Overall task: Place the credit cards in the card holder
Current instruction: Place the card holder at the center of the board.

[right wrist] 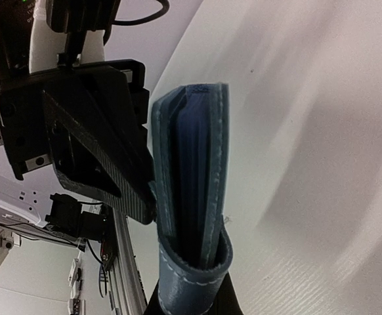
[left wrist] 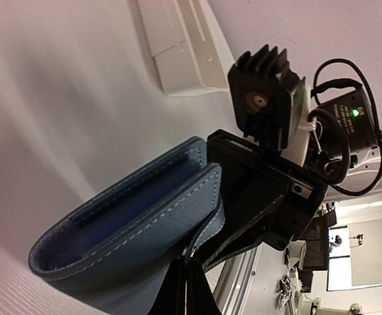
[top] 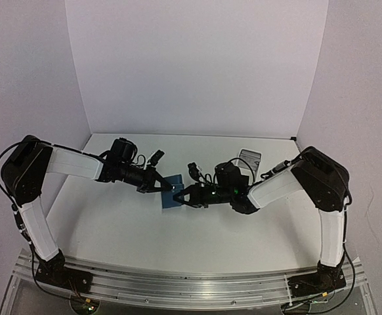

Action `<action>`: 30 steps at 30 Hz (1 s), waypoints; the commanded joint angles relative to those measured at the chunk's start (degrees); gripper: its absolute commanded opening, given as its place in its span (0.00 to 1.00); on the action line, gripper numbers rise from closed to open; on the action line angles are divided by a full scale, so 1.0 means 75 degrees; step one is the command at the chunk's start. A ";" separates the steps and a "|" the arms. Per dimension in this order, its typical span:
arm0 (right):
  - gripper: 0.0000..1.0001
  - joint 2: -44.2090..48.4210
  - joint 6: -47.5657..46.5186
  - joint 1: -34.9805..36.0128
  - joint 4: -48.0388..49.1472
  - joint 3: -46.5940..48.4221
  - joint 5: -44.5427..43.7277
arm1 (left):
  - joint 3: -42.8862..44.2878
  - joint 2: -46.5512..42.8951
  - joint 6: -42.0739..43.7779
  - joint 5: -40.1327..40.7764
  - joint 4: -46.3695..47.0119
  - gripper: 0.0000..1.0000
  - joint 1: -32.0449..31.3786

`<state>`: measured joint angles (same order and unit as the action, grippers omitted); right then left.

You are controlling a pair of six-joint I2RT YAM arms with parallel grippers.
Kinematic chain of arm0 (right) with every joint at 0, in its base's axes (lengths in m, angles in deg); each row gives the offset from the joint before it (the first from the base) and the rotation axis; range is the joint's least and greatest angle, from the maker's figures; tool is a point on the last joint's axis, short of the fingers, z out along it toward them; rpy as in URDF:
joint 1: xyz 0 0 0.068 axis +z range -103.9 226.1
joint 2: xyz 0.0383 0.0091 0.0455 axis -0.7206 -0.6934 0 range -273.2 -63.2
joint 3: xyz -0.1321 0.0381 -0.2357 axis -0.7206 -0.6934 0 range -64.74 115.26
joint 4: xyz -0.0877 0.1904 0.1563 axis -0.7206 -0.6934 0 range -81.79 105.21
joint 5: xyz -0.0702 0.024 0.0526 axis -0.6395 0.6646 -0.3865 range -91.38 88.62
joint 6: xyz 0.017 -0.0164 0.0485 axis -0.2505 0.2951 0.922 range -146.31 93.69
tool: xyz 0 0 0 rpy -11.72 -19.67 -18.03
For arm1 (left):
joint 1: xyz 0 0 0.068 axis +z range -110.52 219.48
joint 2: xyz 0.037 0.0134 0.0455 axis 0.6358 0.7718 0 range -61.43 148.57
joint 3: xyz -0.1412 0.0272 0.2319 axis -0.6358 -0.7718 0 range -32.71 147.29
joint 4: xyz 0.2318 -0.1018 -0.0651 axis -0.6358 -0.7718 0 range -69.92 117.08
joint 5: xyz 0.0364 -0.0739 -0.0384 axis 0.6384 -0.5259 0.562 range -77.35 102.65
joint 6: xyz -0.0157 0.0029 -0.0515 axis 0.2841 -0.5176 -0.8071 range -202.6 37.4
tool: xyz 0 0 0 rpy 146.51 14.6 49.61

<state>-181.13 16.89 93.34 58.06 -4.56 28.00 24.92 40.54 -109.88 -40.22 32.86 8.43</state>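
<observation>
Card holder: dark-blue stitched leather folding case [top: 172, 201], held above the middle of the white table [top: 112, 230], flaps almost together.
Left claw [top: 165, 187]: clamped tight on one flap.
Right claw [top: 181, 195]: pinched on the folded end opposite.
Why: probably to spread the case and expose its slots.
Card: apparent pale grey flat card [top: 250, 156] waits near the far right corner.

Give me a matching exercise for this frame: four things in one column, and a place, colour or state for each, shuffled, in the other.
1. card holder
2. left gripper
3. right gripper
4. white tray

A. lies on the table, nothing gripping it
B. shut on the holder's left edge, overhead view
C. blue, gripped from two sides
D. shut on the holder's right edge, overhead view

Pairs: 1-C, 2-B, 3-D, 4-A
</observation>
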 commanded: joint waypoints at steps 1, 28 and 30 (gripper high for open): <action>0.00 -0.0380 0.0509 -0.0017 0.0392 0.0284 0.0333 | 0.0487 0.0509 -0.0001 0.0426 -0.0666 0.00 0.0150; 0.03 -0.2142 0.1879 -0.0322 0.0498 0.0947 0.0735 | 0.1843 0.3072 0.0602 -0.0534 -0.2230 0.00 0.0059; 0.11 -0.2136 0.1976 -0.0334 0.0488 0.0932 0.0743 | 0.1838 0.3096 0.0698 -0.0438 -0.2320 0.00 0.0090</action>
<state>-195.43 31.84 90.63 59.83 1.38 33.93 38.08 61.18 -106.58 -44.89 19.88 9.99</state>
